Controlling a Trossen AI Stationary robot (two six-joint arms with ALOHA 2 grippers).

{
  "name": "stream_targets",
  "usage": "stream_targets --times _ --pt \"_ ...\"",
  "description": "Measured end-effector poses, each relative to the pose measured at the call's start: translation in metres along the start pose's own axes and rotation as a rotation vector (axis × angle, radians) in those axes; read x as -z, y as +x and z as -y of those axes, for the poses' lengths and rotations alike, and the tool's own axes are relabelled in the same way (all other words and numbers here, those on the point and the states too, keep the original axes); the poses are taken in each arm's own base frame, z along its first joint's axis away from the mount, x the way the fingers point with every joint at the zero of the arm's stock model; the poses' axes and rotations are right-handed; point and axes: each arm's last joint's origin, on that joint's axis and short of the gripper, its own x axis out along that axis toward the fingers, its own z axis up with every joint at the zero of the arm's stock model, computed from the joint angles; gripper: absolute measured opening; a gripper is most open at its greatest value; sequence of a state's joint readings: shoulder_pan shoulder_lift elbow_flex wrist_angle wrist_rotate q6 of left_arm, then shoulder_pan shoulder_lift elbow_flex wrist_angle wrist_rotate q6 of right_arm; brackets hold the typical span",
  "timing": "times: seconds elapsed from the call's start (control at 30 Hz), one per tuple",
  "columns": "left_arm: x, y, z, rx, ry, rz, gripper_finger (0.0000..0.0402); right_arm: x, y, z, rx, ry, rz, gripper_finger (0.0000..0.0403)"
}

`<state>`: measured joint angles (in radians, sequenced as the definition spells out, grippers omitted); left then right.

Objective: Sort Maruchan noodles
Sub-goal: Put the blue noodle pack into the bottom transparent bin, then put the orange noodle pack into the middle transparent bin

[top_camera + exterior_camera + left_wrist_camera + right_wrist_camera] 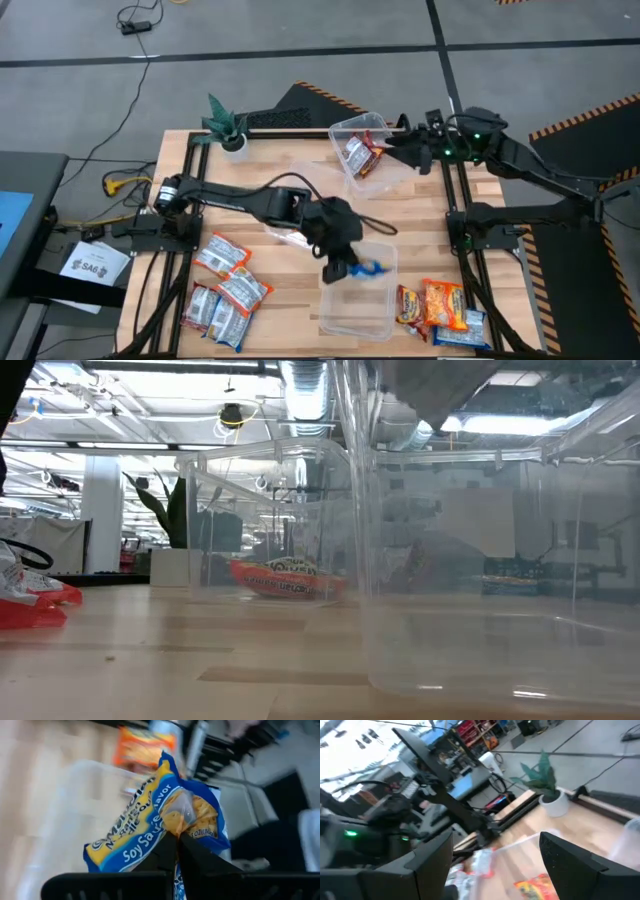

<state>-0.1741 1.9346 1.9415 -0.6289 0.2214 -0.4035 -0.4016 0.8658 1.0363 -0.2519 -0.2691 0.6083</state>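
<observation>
Overhead layout of the sorting table (285, 225). Three clear plastic tubs were visible: a far tub (372, 152) tilted near the right gripper, a near tub (357, 300) toward the front edge, and a third tub (290, 215) largely hidden under the left arm. The Maruchan noodles lay in groups: a cluster of about four red-and-silver packets (225, 290) at the front left of the table, and a cluster of about three orange packets (440, 305), with a blue-edged one among them, at the front right; exact counts could not be fixed where packets overlapped. A silver-backed packet and a red one (355, 153) lay inside the far tub, and the low view showed another red one resting on the third tub's floor (285, 578). The near tub held no packet on its floor.

The left gripper (345, 262) hung over the rear edge of the near tub, its fingers (165, 857) pressed together on the lower edge of a blue-and-yellow packet (155, 817) marked soy sauce flavour, which stood above the jaws, clear of the table; from above its blue wrapper (372, 268) showed just beside the gripper.

The right gripper (412, 150) was moving at the far tub's right side, its fingers (575, 857) spread wide and holding nothing.

A small potted plant (228, 128) stood at the far left corner
</observation>
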Motion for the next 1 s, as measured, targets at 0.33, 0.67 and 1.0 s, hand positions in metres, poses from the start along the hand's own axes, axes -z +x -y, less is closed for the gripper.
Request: stream_targets --times 0.33,0.67,1.0 --pt "0.008 0.003 0.019 -0.015 0.141 -0.003 0.0045 0.012 0.002 -0.020 -0.107 0.130 -0.072 0.0317" --pt "0.003 -0.015 0.024 0.034 0.093 0.021 0.0183 0.021 0.004 -0.030 -0.160 0.191 -0.137 0.0317" --pt "-0.016 -0.140 0.047 -0.202 0.148 0.360 0.0206 0.065 -0.023 -0.049 -0.235 0.314 -0.636 0.0317"
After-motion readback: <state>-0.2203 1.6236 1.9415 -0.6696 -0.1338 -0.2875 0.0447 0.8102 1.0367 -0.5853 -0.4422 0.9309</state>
